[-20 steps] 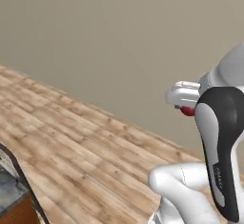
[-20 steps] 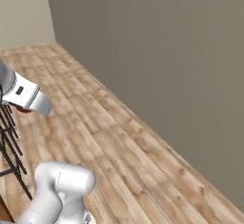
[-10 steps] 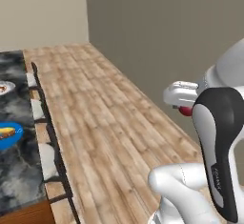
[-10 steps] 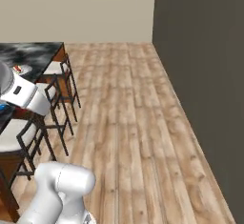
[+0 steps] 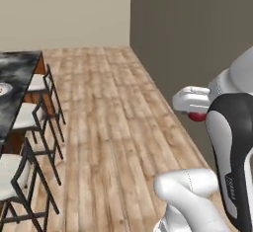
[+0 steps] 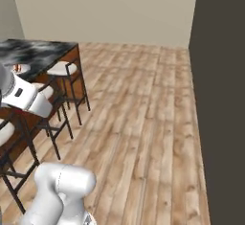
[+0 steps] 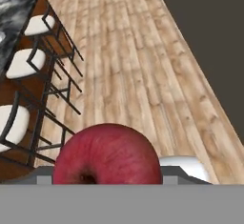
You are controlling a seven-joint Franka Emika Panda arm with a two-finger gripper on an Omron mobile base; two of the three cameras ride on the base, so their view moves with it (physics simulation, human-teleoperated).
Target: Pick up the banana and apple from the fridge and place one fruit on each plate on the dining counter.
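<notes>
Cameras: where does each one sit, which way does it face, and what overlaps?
Left base view: behind the arm on its left, facing forward and down over the pale wood-plank floor; the white arm rises at lower right, carrying the round dark red apple.
Right base view: behind the arm on its right, facing the same floor; the arm rises at lower left.
Hand view: on the hand, looking along the fingers past the apple at the floor.
Shared: the black-and-grey marble dining counter with white-seated black-framed stools.
</notes>
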